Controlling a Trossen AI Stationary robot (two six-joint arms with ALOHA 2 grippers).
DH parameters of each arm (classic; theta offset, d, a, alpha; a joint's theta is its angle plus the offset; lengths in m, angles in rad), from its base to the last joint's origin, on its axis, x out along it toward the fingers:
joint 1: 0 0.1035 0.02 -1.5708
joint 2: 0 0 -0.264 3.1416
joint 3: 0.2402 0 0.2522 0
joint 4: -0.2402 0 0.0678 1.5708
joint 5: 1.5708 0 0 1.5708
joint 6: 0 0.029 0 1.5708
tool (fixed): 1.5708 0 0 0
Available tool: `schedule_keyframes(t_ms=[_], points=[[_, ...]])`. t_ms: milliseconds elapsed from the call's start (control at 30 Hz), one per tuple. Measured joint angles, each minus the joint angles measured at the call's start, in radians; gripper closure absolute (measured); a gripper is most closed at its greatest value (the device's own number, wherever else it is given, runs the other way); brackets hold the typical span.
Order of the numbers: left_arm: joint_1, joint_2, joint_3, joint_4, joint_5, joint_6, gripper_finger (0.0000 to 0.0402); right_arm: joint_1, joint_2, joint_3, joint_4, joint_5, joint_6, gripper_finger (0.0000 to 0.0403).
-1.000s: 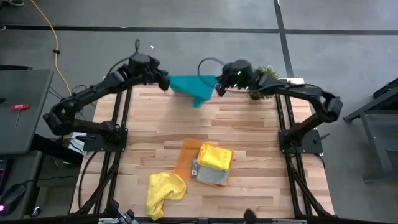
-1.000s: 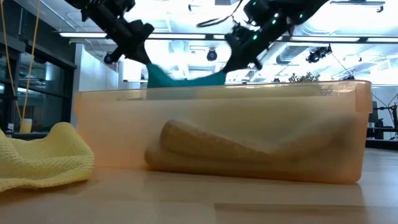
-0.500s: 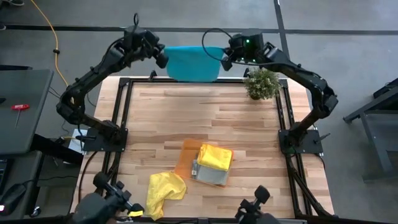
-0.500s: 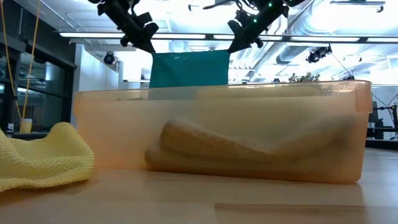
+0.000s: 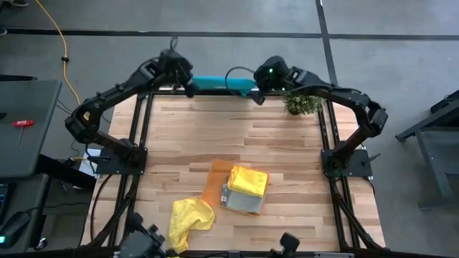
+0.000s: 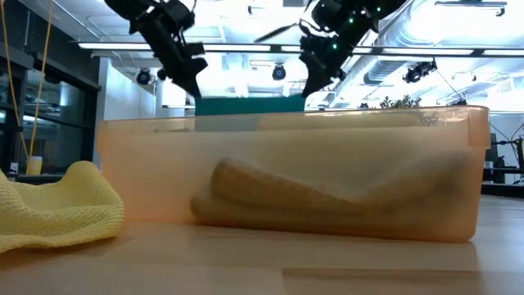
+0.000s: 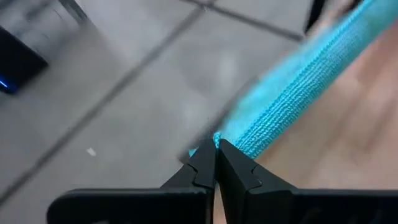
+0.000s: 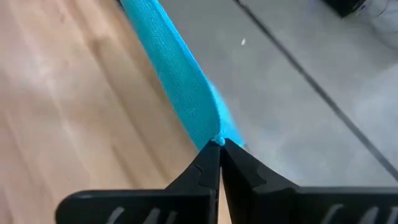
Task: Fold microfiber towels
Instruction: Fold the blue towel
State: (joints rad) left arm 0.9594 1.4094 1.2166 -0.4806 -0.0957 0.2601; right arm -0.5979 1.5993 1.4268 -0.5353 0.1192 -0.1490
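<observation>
From above, the soft teal-blue microfiber towel (image 5: 219,84) hangs stretched between the left pincer (image 5: 189,87) and right pincer (image 5: 256,94) over the wooden desk (image 5: 229,136)'s far edge, and each wrist view shows only a corner pinched (image 7: 292,81), so it may slip and drop off the desk.

Wooden table (image 5: 280,143) carries orange tray (image 5: 217,175), yellow towel (image 5: 188,218), plant (image 5: 301,103).

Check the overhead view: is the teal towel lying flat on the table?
No: the teal towel hangs stretched between the left gripper and right gripper, above the table's far edge.
</observation>
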Motion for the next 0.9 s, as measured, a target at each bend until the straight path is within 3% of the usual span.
schedule_keyframes(t_ms=[367, 733, 900], points=[[-0.246, -0.074, -0.213, -0.177, 0.0, -0.265, 0.0402, 0.193, 0.0, -0.143, -0.031, -0.116, 0.158, 0.0403], [-0.549, -0.163, -0.474, -0.168, 0.065, -0.616, 0.0402, 0.414, 0.0, -0.386, 0.034, -0.165, 0.443, 0.0403], [-0.625, -0.163, -0.493, -0.161, 0.068, -0.666, 0.0402, 0.452, 0.0, -0.382, 0.032, -0.178, 0.482, 0.0403]])
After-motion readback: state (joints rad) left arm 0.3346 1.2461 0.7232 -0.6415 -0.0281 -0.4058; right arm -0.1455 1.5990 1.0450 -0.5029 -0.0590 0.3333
